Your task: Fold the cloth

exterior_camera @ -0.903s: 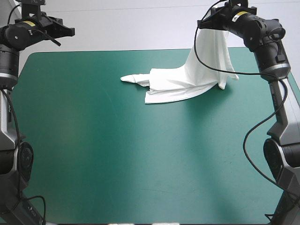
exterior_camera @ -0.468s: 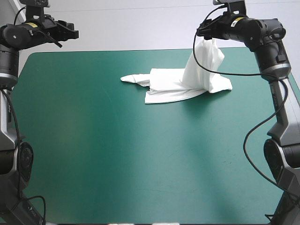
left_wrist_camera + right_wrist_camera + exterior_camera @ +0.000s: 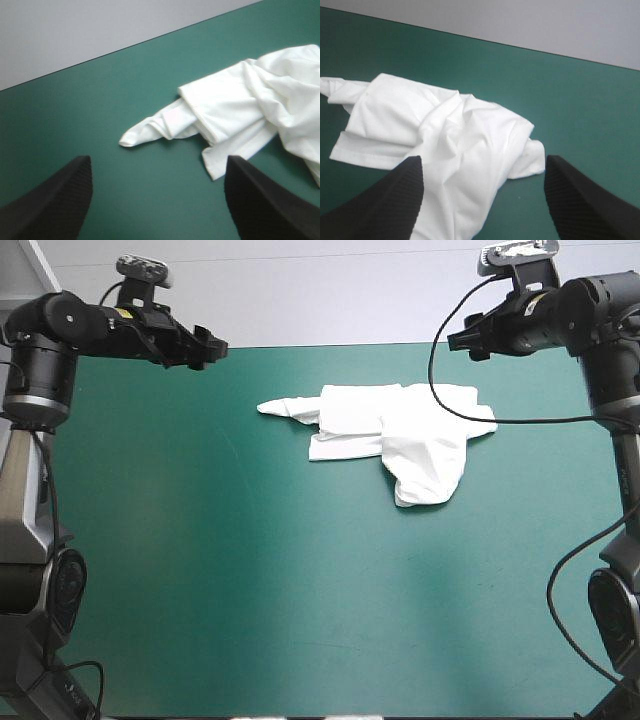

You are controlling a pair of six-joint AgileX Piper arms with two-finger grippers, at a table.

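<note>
One heaped T-shirt (image 3: 420,440), left tool (image 3: 157,159), right tool (image 3: 482,157) splayed

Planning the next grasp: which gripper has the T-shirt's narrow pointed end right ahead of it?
The left gripper: the T-shirt's pointed end lies just ahead of its open fingers. The right gripper faces the bunched wide part instead.

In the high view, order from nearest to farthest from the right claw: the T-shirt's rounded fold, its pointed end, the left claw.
1. The rounded fold, at the right side of the T-shirt, nearest the right claw.
2. The pointed end, at its left side.
3. The left claw, above the table's far left.
</note>
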